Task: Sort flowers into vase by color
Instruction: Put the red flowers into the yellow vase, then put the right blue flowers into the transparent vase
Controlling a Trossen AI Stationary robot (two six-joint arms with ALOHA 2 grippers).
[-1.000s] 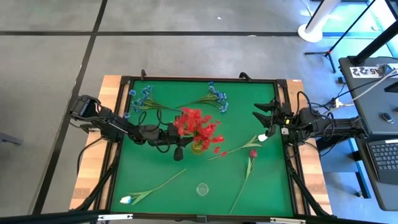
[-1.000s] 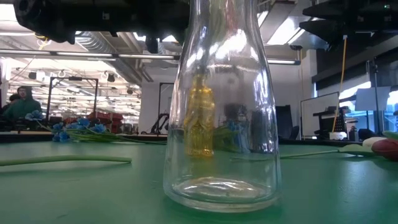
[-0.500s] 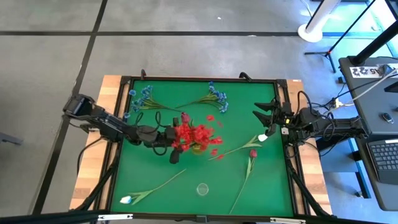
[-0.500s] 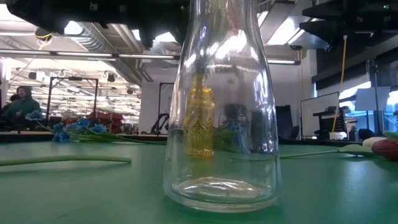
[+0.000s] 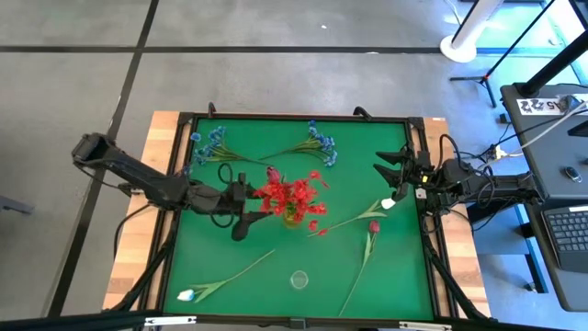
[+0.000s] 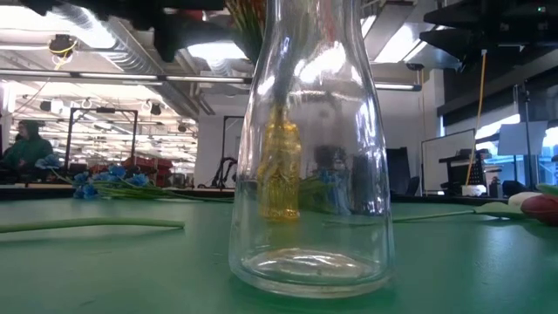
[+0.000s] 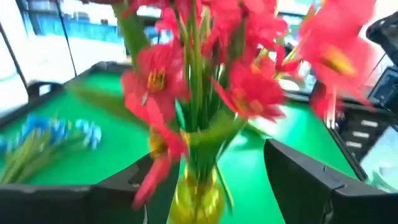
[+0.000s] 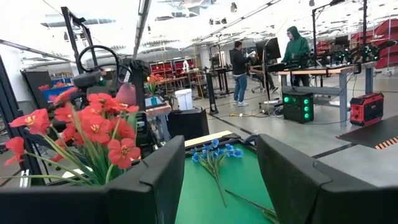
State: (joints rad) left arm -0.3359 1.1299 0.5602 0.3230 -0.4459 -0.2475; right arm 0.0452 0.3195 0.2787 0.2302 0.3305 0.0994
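Note:
A bunch of red flowers (image 5: 289, 195) stands in a small yellow vase (image 5: 291, 217) mid-table, its stems down the neck (image 7: 198, 158). My left gripper (image 5: 250, 207) is open just left of it, and its fingers stand higher than the vase (image 7: 196, 198) without touching. A clear glass vase (image 5: 299, 279) stands empty near the front edge. Two blue sprays (image 5: 209, 142) (image 5: 319, 144) lie at the back. A white bud (image 5: 188, 295), another white bud (image 5: 390, 203) and a pink bud (image 5: 374, 226) lie flat on long stems. My right gripper (image 5: 384, 181) waits open at the right edge.
A raised black frame (image 5: 294, 117) borders the green mat. The glass vase (image 6: 309, 148) fills the low view, with the yellow vase (image 6: 282, 170) showing through it. People stand at benches far behind the table (image 8: 297, 43). Bare mat lies between the glass vase and the yellow one.
My left gripper has drawn back from the red flowers toward the table's left edge. The red flowers stay standing in the yellow vase, their blossoms settled closer over its mouth.

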